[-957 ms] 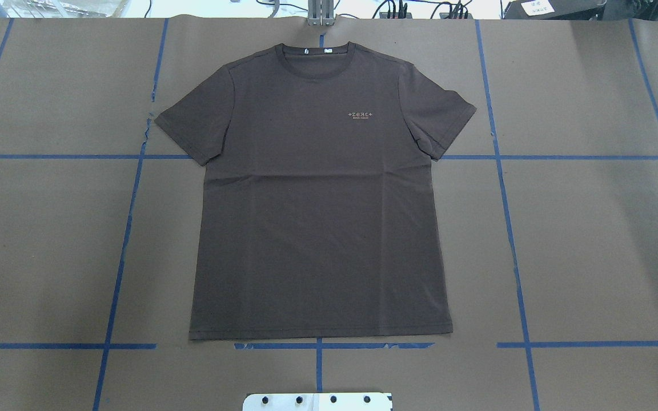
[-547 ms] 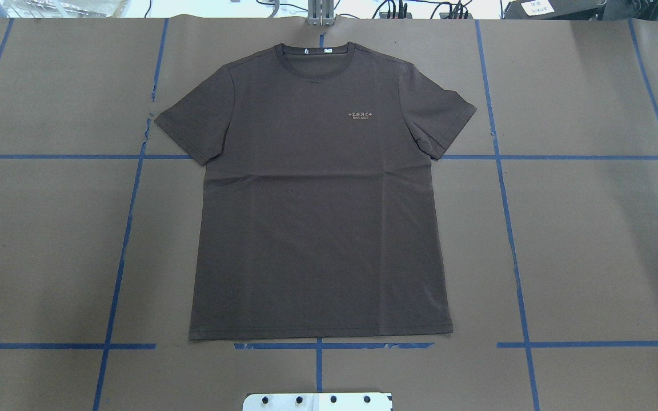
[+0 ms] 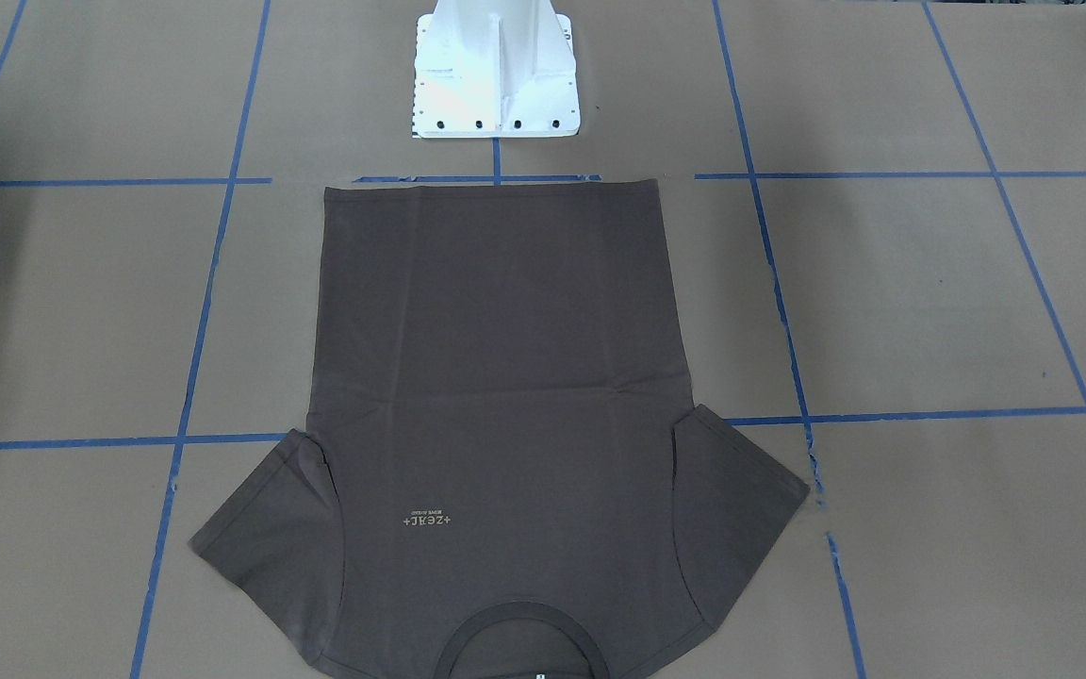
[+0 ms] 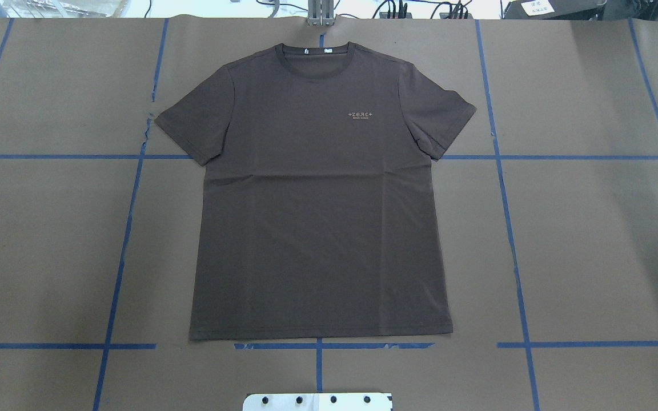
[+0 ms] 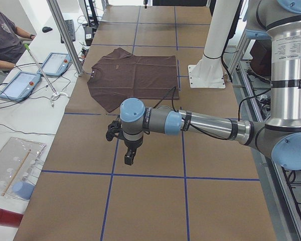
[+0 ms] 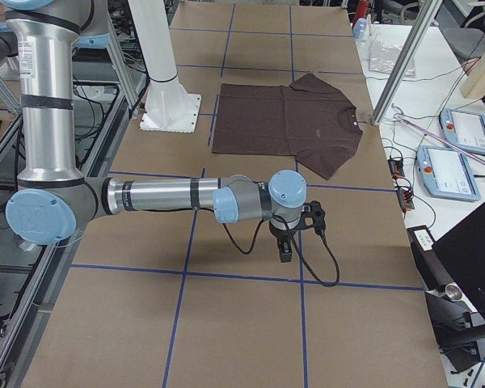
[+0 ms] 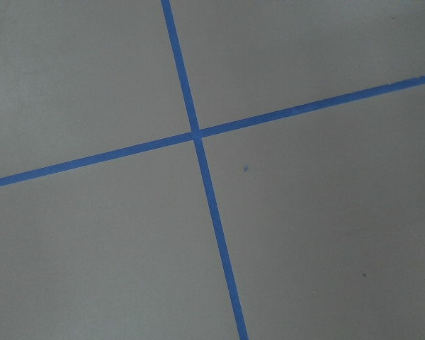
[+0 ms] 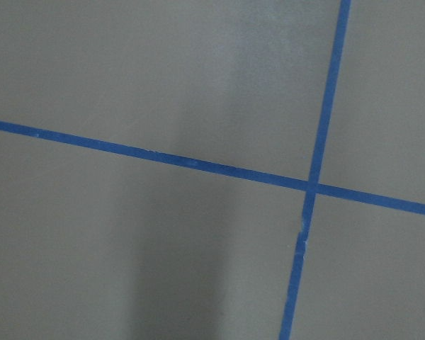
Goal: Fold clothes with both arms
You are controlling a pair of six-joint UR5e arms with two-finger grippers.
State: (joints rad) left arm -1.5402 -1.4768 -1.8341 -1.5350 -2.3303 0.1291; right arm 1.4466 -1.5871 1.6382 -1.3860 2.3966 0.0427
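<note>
silver left arm (image 5: 210, 123) and right arm (image 6: 158, 194) reach out level; left gripper (image 5: 131, 156) and right gripper (image 6: 286, 249) point down, jaw state can't tell. dark brown t-shirt (image 4: 317, 217) lies flat, well apart, at 12 o'clock of each in the side views.

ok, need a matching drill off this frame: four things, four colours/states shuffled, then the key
Things:
1. T-shirt
2. pedestal base
3. tape lines
4. left arm

Colours/states:
A. white, just past the shirt's hem
B. blue, laid out as a grid
C. dark brown, flat and unfolded
D. stretched out low, off to one side of the shirt

Pairs: 1-C, 2-A, 3-B, 4-D
</note>
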